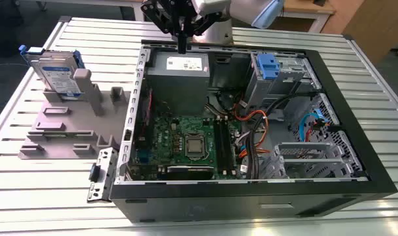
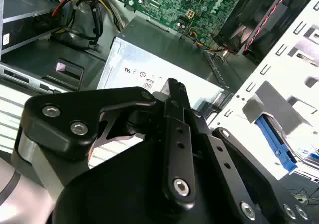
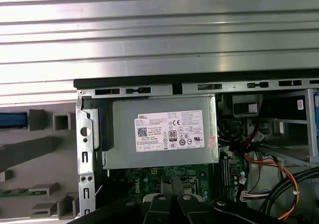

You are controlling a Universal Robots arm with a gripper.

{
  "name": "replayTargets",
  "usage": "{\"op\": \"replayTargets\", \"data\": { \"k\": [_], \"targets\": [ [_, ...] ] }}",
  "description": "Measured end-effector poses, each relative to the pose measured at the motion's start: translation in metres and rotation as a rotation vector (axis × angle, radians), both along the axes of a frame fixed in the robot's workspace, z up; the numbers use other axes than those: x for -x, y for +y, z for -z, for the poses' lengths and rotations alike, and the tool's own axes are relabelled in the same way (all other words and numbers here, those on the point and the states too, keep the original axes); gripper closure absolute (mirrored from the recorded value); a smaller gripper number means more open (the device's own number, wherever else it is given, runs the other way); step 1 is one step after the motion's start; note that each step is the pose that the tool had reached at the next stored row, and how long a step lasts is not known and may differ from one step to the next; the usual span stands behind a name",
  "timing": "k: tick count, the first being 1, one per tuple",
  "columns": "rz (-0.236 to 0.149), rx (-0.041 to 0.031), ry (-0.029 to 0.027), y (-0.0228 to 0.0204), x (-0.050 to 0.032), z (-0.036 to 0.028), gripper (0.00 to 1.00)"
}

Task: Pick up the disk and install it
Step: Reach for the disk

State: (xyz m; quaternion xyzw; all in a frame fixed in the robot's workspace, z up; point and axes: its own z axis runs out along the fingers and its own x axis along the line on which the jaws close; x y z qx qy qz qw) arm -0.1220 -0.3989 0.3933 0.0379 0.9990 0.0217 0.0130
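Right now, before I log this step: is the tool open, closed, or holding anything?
Tool: closed, holding nothing; disk stands in the grey holder.

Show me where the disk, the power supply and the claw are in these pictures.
the disk (image 1: 57, 76), exterior view, on its blue-and-white label.
the power supply (image 3: 167, 134), first wrist view, on its white sticker.
the claw (image 1: 182, 47), exterior view, at its closed fingertips.

A white label of certification marks sits on the power supply; the disk, at the exterior view's upper left, carries a blue-and-white label.
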Motion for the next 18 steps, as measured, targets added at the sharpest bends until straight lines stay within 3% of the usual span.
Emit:
{"op": "replayTargets", "data": {
  "k": [16,18],
  "targets": [
    [0.000,0.0000,-0.0001,0.0000,0.0037,0.0004,0.89],
    [0.000,-0.0001,-0.0001,0.0000,0.0077,0.0013,0.89]
  ]
}}
